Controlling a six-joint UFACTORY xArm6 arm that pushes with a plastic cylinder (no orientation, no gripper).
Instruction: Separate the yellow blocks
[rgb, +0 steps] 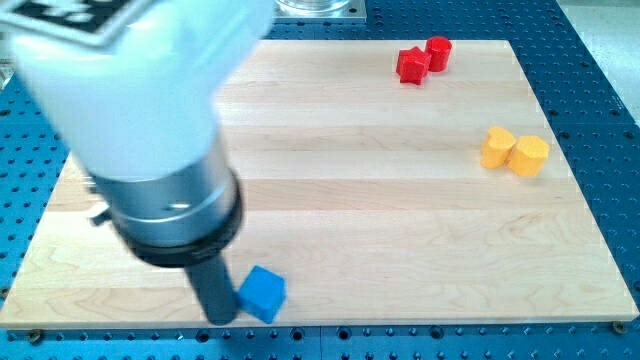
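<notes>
Two yellow blocks touch each other at the view's right: a heart-shaped yellow block (497, 147) on the left and a yellow hexagon-like block on the right. My tip (219, 318) is at the view's bottom left, far from them. It rests against the left side of a blue cube (263, 294).
A red star-like block (410, 65) and a red cylinder (438, 52) touch near the view's top right. The wooden board (350, 200) lies on a blue perforated table. The arm's large white and grey body (150, 130) covers the view's upper left.
</notes>
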